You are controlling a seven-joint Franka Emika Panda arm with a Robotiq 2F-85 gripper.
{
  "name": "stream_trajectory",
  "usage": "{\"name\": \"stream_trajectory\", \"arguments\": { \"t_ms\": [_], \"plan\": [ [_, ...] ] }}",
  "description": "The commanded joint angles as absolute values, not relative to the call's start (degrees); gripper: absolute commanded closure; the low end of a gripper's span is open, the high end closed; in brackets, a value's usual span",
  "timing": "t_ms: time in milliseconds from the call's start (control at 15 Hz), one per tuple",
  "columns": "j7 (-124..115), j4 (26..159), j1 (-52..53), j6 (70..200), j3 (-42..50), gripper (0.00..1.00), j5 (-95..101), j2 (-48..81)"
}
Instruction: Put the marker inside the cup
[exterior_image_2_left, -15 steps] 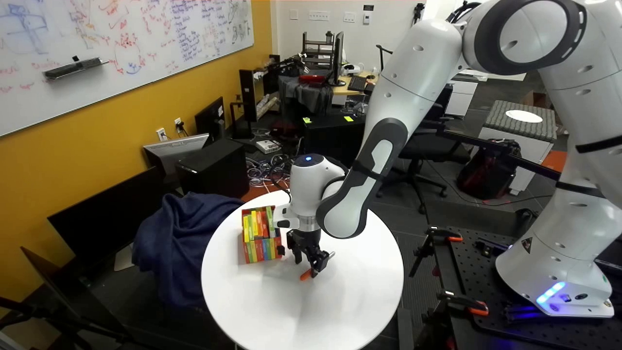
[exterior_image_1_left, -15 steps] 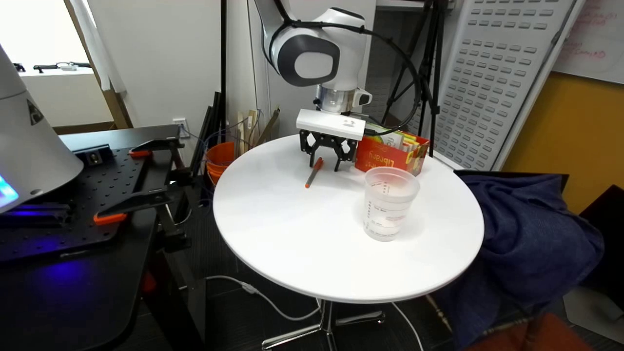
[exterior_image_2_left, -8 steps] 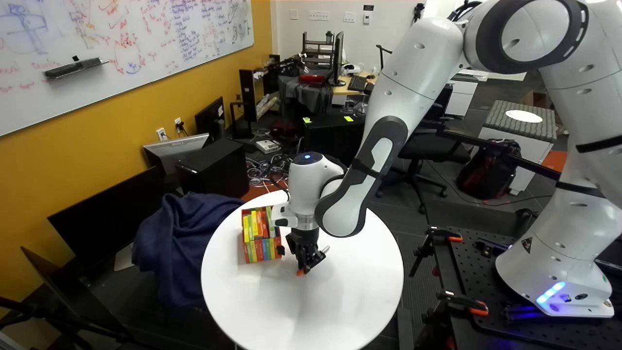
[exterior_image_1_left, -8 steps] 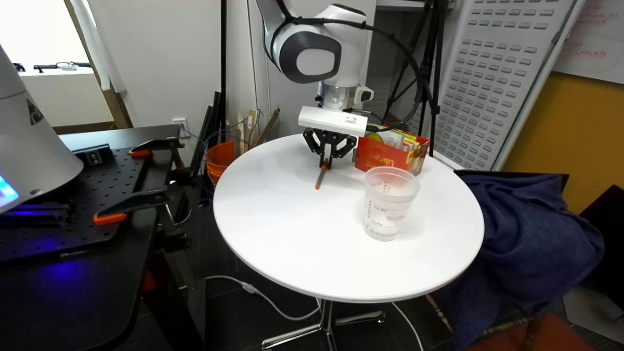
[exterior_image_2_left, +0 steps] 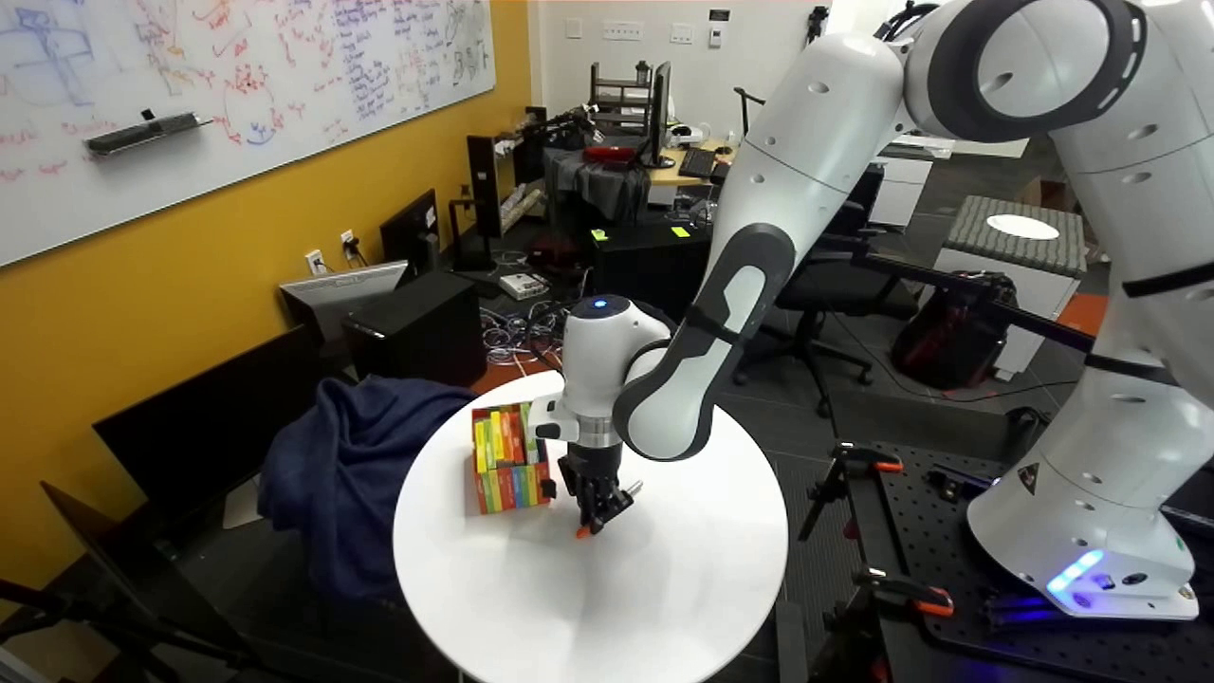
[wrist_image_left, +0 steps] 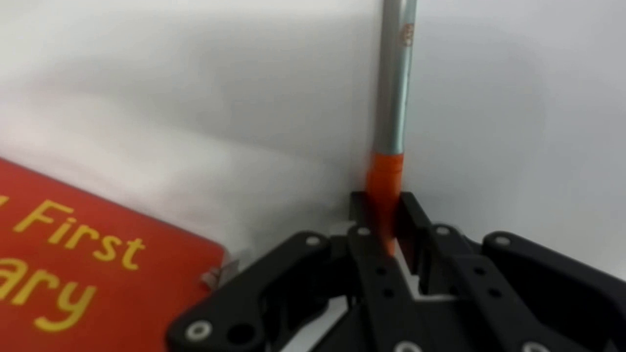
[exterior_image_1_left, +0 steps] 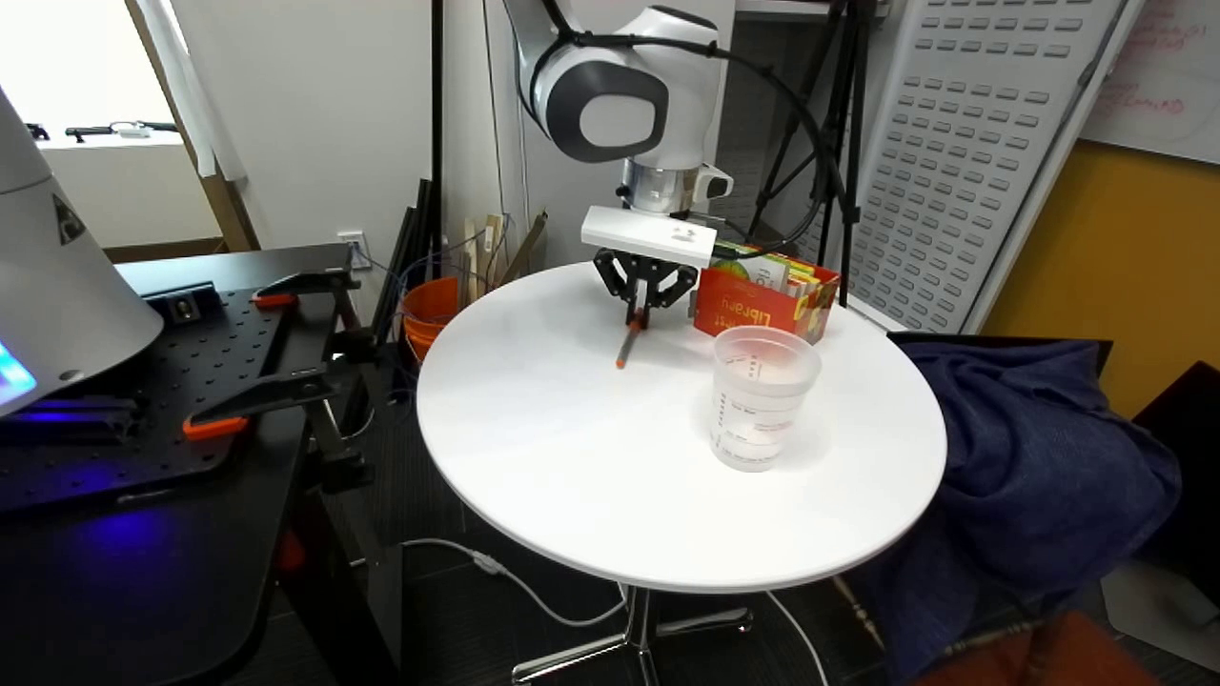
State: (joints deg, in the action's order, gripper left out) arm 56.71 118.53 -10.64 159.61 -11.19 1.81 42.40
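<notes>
The marker is a thin grey stick [exterior_image_1_left: 625,351] with an orange cap [wrist_image_left: 385,181]. My gripper [exterior_image_1_left: 638,320] points down over the far part of the white table and is shut on that cap, one finger pad pressed on each side. From the jaws the grey body [wrist_image_left: 394,83] runs away toward the top of the wrist view. Its orange end [exterior_image_2_left: 583,532] peeks out below the fingers in an exterior view. I cannot tell whether the marker touches the tabletop. A clear, upright cup [exterior_image_1_left: 760,405] stands apart from the gripper, nearer the camera there and to the right.
Close beside the gripper sits a red box of small coloured books [exterior_image_1_left: 762,295], whose printed side [wrist_image_left: 98,283] fills the lower left of the wrist view. The round white table [exterior_image_1_left: 572,467] has its edge [exterior_image_1_left: 429,410] exposed all around.
The jaws, apart a second ago, have come together on the marker's cap. The marker has shifted a little to the right in an exterior view. The cup has stayed where it was.
</notes>
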Motion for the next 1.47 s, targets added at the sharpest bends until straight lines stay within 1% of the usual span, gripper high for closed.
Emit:
{"name": "stream_trajectory", "arguments": {
  "t_ms": [0,800,1067,1400],
  "plan": [
    [53.3,122.1,-12.3,161.8,-12.6,0.96,0.6,39.1],
    [36.9,132.6,-10.4,173.7,-9.7,0.96,3.0,29.3],
    [30.7,136.5,-8.3,176.2,-6.6,0.96,5.4,24.6],
    [24.0,140.2,-5.1,175.0,-1.7,0.96,10.2,18.5]
  ]
}}
